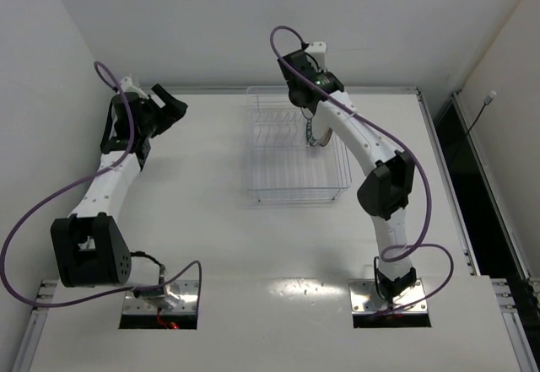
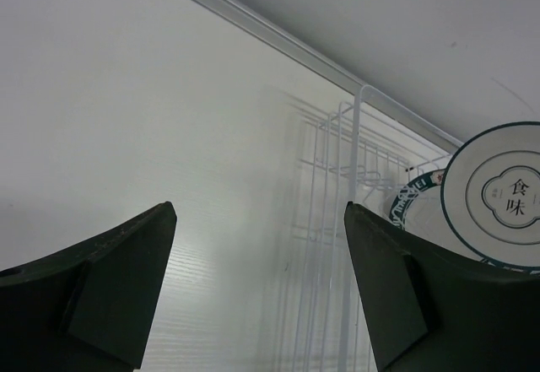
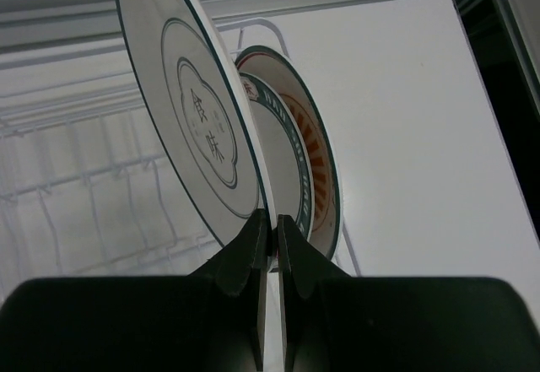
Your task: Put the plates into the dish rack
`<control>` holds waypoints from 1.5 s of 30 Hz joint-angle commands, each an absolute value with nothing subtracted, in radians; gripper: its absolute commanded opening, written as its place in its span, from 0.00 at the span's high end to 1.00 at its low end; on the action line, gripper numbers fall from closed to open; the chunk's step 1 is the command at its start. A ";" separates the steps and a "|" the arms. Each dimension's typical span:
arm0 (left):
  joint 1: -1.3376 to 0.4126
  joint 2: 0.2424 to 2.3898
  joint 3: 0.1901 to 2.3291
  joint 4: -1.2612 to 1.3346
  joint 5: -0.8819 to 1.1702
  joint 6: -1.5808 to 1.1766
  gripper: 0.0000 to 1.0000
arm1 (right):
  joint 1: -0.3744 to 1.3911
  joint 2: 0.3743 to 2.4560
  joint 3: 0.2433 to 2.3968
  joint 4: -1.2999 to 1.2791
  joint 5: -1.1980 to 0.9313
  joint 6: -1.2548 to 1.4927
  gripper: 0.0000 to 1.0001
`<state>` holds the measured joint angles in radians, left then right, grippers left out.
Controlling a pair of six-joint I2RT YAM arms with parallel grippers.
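My right gripper (image 3: pixel 272 220) is shut on the lower rim of the plate with a thin dark ring and a small centre motif (image 3: pixel 194 119), which it holds upright over the right end of the clear dish rack (image 3: pixel 84 161). Just behind it stand the blue-rimmed plate (image 3: pixel 274 127) and the orange sunburst plate (image 3: pixel 316 161), on edge in the rack. From above, the right gripper (image 1: pixel 314 127) sits over the rack (image 1: pixel 295 169). My left gripper (image 2: pixel 260 212) is open and empty, left of the rack, and sees the ring plate (image 2: pixel 506 191).
The rack stands at the table's far middle, close to the back rail (image 1: pixel 295 90). A raised edge and dark gap (image 1: pixel 451 153) run along the table's right side. The left arm (image 1: pixel 110 178) reaches to the far left corner.
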<state>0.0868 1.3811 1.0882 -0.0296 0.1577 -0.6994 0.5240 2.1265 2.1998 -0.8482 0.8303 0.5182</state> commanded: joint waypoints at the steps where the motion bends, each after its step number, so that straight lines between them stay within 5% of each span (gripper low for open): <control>1: 0.095 1.368 1.086 -0.037 0.106 -0.675 0.21 | 0.543 2.154 2.255 -0.844 0.972 0.503 1.00; 14: 0.095 1.368 1.086 -0.037 0.106 -0.675 0.21 | 0.563 2.191 2.154 -0.854 1.026 0.512 1.00; 26: 0.095 1.377 1.077 -0.018 0.126 -0.675 0.21 | 0.543 2.157 1.991 -0.795 0.692 0.601 1.00; 29: 0.095 1.378 1.077 -0.018 0.126 -0.675 0.21 | 0.534 2.145 1.979 -0.795 0.643 0.614 0.91; 36: 0.095 1.367 1.095 -0.032 0.098 -0.657 0.21 | 0.555 1.948 2.003 -0.827 0.629 0.543 0.42; 45: 0.095 1.358 1.104 -0.052 0.087 -0.646 0.18 | 0.542 1.478 1.738 -0.864 0.531 0.482 0.16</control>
